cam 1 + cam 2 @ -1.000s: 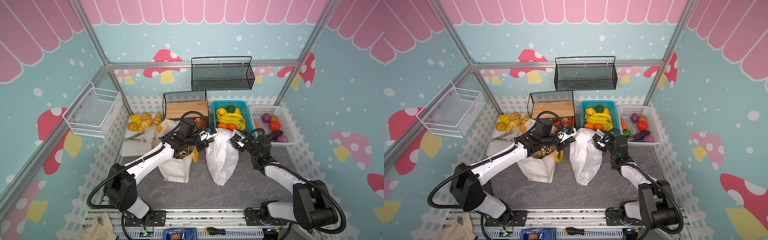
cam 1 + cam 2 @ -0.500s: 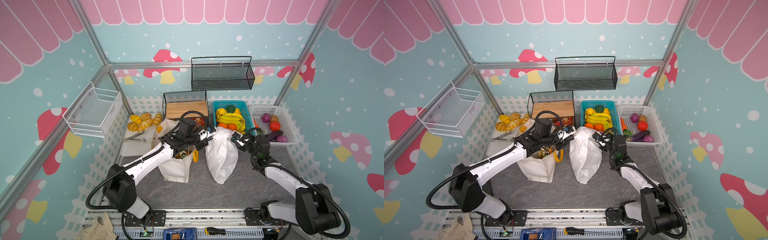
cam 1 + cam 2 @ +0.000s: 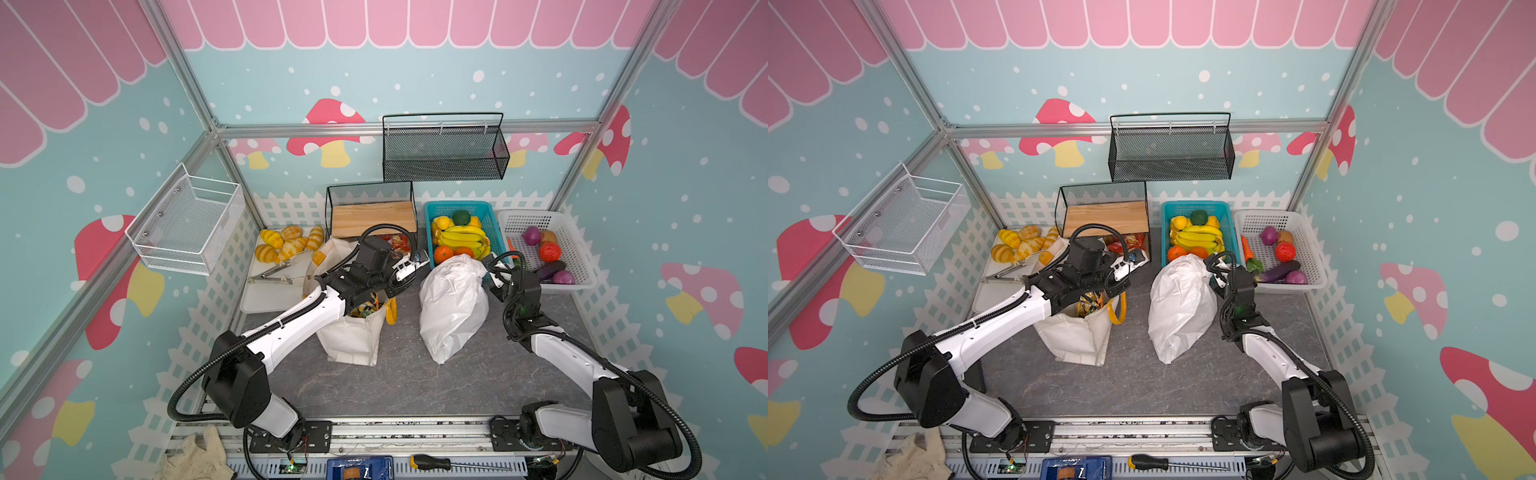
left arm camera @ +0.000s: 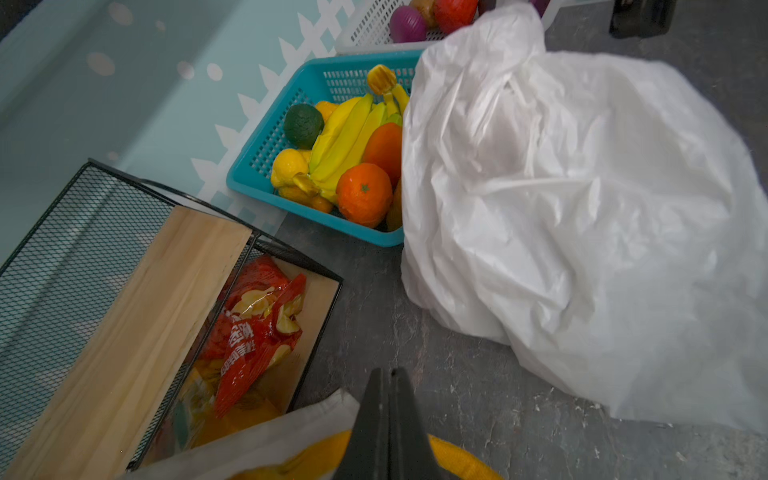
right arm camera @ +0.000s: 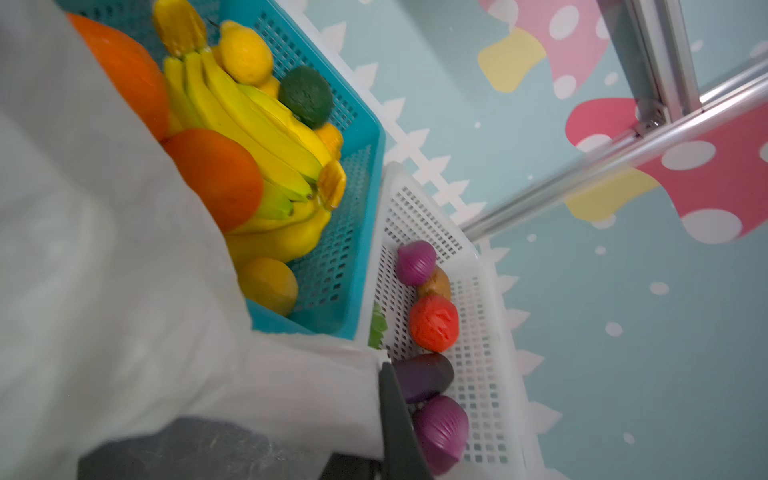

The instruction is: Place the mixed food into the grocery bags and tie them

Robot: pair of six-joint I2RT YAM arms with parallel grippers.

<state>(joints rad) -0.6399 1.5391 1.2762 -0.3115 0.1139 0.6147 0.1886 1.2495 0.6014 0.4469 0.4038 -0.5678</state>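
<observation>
My right claw [image 5: 386,374] pinched the top edge of the white plastic bag [image 3: 453,307], which slumped on the surface [image 3: 407,374] beside the canvas tote [image 3: 353,340]. My left claw [image 4: 388,372] was pressed together at the tote's rim, with snack packets [image 3: 365,307] inside the tote.

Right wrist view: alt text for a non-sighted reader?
The right tool pinches an edge of the white plastic bag. Beyond it, a teal basket holds bananas and oranges, beside a white basket with an eggplant.

The white plastic bag [image 3: 453,307] conceals its contents, the left arm [image 3: 307,320] covers much of the mouth of the canvas tote [image 3: 353,340] in both top views, and blurred film hides one finger of the right gripper [image 5: 384,369].
</observation>
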